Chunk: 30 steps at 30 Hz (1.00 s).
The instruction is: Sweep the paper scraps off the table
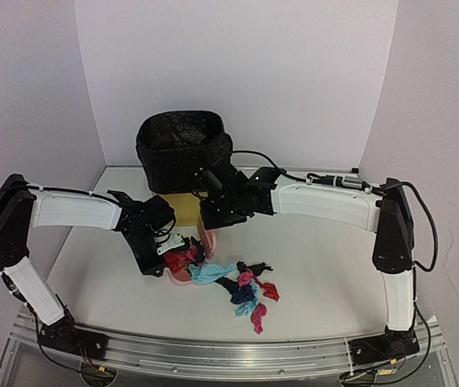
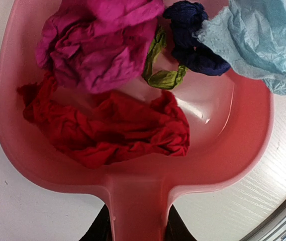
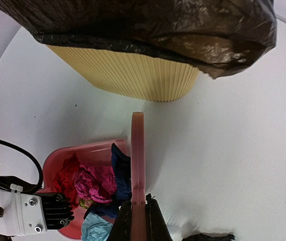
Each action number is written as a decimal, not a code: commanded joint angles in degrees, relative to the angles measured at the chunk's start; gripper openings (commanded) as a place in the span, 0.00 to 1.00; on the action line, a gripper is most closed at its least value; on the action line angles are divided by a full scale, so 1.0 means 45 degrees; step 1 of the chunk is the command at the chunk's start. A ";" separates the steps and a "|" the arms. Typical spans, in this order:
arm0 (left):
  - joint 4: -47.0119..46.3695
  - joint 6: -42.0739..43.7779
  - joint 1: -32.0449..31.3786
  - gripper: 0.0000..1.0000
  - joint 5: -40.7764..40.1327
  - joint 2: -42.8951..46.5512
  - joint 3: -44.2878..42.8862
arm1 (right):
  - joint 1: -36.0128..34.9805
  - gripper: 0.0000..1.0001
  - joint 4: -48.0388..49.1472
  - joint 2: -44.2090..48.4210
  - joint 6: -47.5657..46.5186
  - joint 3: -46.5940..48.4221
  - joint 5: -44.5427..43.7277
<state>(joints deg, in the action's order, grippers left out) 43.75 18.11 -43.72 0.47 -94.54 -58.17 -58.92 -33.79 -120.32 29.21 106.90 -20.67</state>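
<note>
My left gripper [image 2: 135, 227] is shut on the handle of the pink dustpan [image 2: 223, 150], which lies flat on the table [image 1: 326, 266]. Red [image 2: 107, 128], magenta [image 2: 95, 42], green [image 2: 158, 70] and navy paper scraps lie in the pan; a light blue one [image 2: 256, 42] hangs over its lip. My right gripper [image 3: 138, 221] is shut on the pink hand brush [image 3: 138, 160], seen edge-on beside the pan's mouth. In the top view the brush [image 1: 207, 235] stands over the dustpan [image 1: 182, 276], and more scraps [image 1: 249, 294] trail to the right in blue, black, navy, red and pink.
A yellow ribbed bin lined with a black bag [image 1: 182, 149] stands at the back, just behind both grippers; its side [image 3: 127, 75] fills the top of the right wrist view. White walls enclose the table. An aluminium rail [image 1: 229, 351] runs along the front edge.
</note>
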 commanded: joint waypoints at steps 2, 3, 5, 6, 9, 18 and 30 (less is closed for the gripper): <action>-0.1333 -0.0168 -0.0029 0.00 0.0022 0.0519 0.0476 | -0.0065 0.00 0.0146 0.1228 -0.0674 -0.0203 -0.1150; -0.1615 -0.0161 -0.0027 0.00 0.0026 0.0539 0.0582 | -0.0071 0.00 0.0154 0.1271 -0.0751 -0.0248 -0.1181; -0.2152 -0.0146 -0.0025 0.00 -0.0153 0.0606 0.0787 | -0.0070 0.00 0.0147 0.1396 -0.0865 -0.0355 -0.1260; -0.2427 -0.0159 -0.0029 0.00 -0.0347 0.0627 0.0886 | -0.0064 0.00 0.0146 0.1458 -0.0918 -0.0420 -0.1277; -0.3024 -0.0267 -0.0029 0.00 -0.0412 0.0637 0.1124 | -0.0062 0.00 0.0127 0.1629 -0.1104 -0.0577 -0.1159; -0.4300 -0.0410 -0.0029 0.00 -0.0397 0.0944 0.1843 | -0.0069 0.00 0.0124 0.2703 -0.1689 -0.1499 -0.2873; -0.5427 -0.0517 -0.0026 0.00 0.0336 0.3041 0.2873 | -0.0054 0.00 0.0130 0.4917 -0.1525 -0.3753 -0.5182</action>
<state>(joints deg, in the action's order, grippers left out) 23.21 16.48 -43.72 0.18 -84.47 -45.78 -58.92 -33.98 -103.02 21.47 93.15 -39.03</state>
